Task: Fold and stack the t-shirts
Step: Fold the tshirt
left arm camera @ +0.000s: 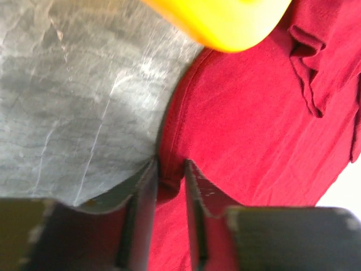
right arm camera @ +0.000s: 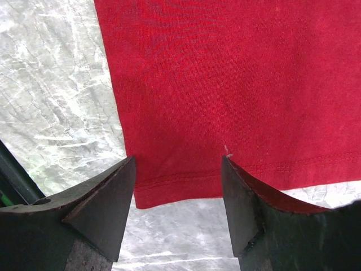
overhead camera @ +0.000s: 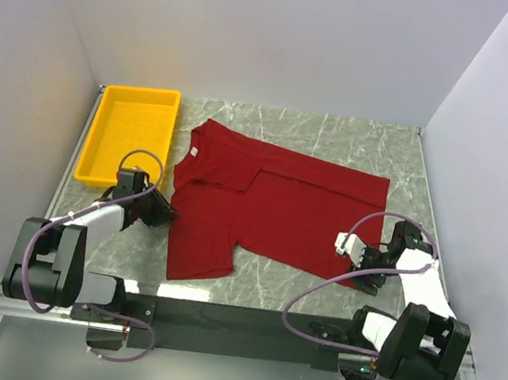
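The t-shirt (overhead camera: pixel 271 202) lies on the table (overhead camera: pixel 336 135) with its far side and sleeve folded in. Left gripper (left arm camera: pixel 169 165): jaws stand narrowly apart with the shirt's left-hand edge between them; a firm pinch cannot be confirmed. Right gripper (right arm camera: pixel 179 161): jaws wide, holding nothing, straddling the bottom hem corner.

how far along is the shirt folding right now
Done: the t-shirt's far side and sleeve are folded in; the near side still lies spread out on the table. In hand: the left gripper has narrow jaws around its edge, grip unclear; the right gripper is open over the hem. Left: the remaining folds and stacking.
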`<state>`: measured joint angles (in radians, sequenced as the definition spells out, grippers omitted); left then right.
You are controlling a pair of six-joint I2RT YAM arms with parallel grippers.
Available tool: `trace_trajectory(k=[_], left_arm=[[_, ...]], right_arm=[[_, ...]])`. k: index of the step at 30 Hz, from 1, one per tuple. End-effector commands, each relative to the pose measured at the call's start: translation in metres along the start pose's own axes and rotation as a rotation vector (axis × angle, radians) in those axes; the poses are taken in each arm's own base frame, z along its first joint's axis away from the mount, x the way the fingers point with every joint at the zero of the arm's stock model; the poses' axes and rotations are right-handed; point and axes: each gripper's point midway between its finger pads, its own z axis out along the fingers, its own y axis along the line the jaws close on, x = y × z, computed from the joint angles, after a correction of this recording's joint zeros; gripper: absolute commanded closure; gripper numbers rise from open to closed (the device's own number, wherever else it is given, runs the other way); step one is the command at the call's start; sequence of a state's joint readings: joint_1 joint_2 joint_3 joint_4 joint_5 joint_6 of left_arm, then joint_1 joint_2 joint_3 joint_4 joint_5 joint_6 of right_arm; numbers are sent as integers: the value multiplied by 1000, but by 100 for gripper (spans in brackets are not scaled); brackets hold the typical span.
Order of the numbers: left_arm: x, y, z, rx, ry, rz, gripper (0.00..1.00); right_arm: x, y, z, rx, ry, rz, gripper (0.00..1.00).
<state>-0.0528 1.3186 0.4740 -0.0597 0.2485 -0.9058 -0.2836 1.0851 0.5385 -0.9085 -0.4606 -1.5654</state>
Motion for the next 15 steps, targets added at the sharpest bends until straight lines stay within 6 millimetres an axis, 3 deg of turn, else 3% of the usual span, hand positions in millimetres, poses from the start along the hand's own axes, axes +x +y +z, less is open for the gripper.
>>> trace_trajectory(k=[1, 9, 15], left_arm=[[10, 4, 0, 5, 32, 13, 70], [7, 3, -11, 2, 11, 69, 95], [5, -6, -16, 28, 6, 74, 99]], right_arm=[[-4, -19, -6, 42, 3, -50, 32], [-2, -14, -8, 2, 18, -116, 33], [0, 3, -9, -79, 28, -154, 34]])
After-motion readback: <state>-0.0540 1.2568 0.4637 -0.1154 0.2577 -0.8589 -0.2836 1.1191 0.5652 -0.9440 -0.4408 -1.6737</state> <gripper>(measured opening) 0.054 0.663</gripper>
